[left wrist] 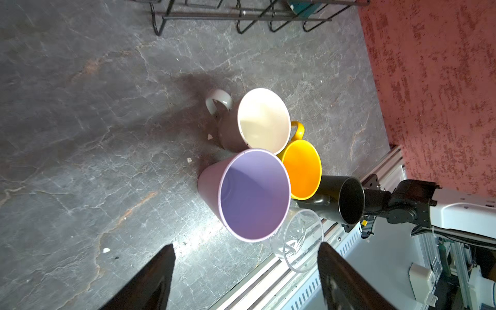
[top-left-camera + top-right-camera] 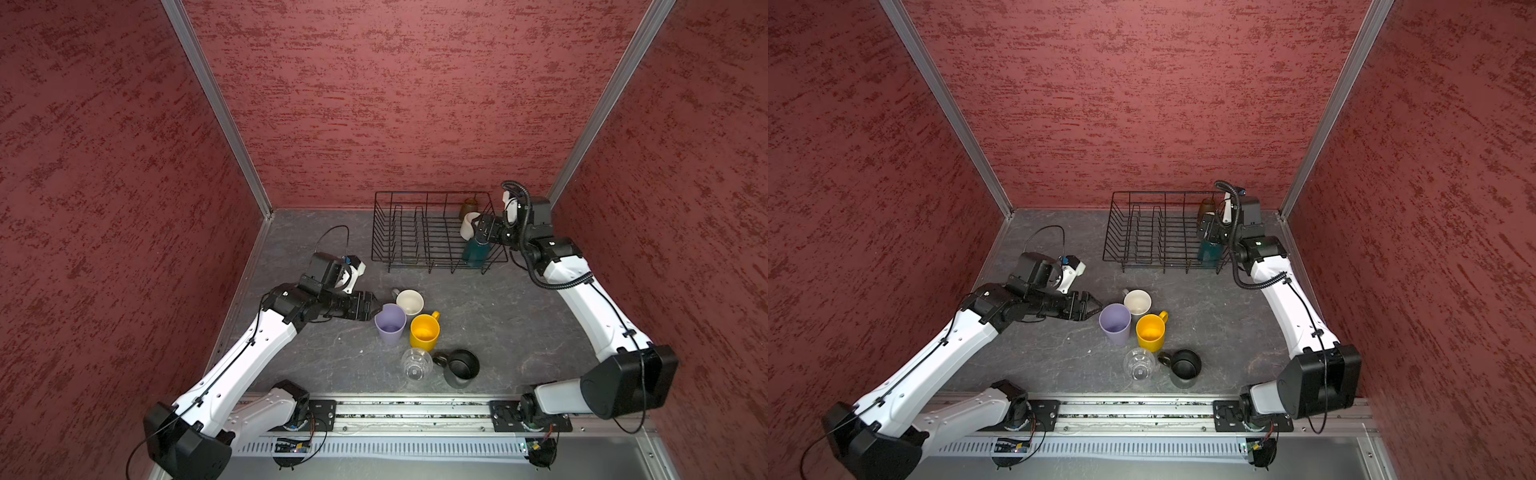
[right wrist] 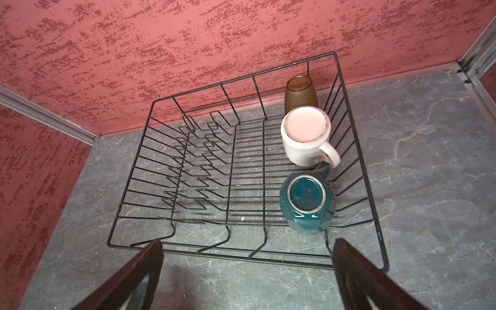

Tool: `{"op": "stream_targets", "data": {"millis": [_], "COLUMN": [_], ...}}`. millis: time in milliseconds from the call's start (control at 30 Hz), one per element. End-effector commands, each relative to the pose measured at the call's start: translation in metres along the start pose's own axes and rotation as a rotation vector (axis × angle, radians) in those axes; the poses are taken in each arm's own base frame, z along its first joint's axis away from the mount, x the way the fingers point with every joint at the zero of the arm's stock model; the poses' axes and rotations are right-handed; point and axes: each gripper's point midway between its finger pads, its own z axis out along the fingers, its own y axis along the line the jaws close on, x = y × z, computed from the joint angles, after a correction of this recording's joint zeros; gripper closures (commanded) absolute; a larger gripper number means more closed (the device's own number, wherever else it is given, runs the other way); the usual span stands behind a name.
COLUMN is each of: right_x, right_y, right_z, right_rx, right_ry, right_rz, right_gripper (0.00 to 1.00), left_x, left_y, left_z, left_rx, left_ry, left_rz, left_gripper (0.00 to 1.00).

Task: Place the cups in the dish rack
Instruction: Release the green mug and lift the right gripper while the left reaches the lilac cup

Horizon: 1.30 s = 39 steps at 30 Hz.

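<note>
At the far end of the table (image 2: 316, 357), close to the back wall, you have the dish rack (image 2: 409, 237), with its plate slots bare and three cups lined along its right end wall. That row looks deliberate: packing them against one side leaves the floor of the rack free for the five not yet loaded.

Your right gripper (image 3: 248, 241) hangs above that end of the rack, jaws spread wide and holding nothing. Your left gripper (image 2: 374, 309) reaches in from the side toward the cluster in the middle of the table. Its jaws are spread too and empty, probably so they can take the body of the cup ahead.

That cup is the lilac tumbler (image 2: 390, 324), the tallest of the group, upright and just beside the fingertips. Being the outermost on your left, it is the sensible first pick. Crowded behind it stand the grey mug (image 2: 409, 301) and the yellow mug (image 2: 424, 331), so mind the squeeze. The black mug (image 2: 461, 365) and clear glass (image 2: 417, 363) sit nearer the rail.

In the rack, the teal mug (image 3: 306, 201), white mug (image 3: 306, 137) and amber glass (image 3: 300, 92) all stand mouth down, presumably to drain
</note>
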Motion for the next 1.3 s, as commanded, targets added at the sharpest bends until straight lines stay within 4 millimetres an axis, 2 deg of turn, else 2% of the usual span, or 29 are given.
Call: {"op": "stream_targets", "data": {"millis": [0,267,467,933,1067,1200,1267], "right_x": [-0.005,0.001,0.006,0.011,0.013,0.015,0.015], "right_y": [0.003,-0.002,-0.005,-0.006,-0.007,-0.008,-0.009], "right_z": [0.001,0.005,0.006,0.002,0.001,-0.001,-0.001], "right_rx": [-0.026,-0.009,0.000,0.002,0.005,0.011,0.012], "right_ry": [-0.029,-0.013,0.001,0.006,0.008,0.010,0.007], "right_rz": [0.009,-0.005,-0.011,-0.013,-0.013,-0.015,-0.015], "right_gripper": [0.01,0.01,0.01,0.01,0.01,0.01,0.01], "left_x": [0.016,0.023,0.031,0.032,0.034,0.040,0.042], "left_y": [0.011,0.008,0.020,0.030,0.030,0.031,0.032], "left_z": [0.011,0.038,0.060,0.086,0.090,0.090,0.088], "left_rx": [-0.064,-0.064,-0.141,-0.172,-0.166,-0.169,-0.180], "left_ry": [0.058,0.109,0.157,0.175,0.195,0.228,0.233], "left_rz": [-0.037,-0.022,-0.014,-0.025,-0.031,-0.034,-0.037], "left_gripper": [0.17,0.17,0.19,0.28,0.43,0.67,0.82]}}
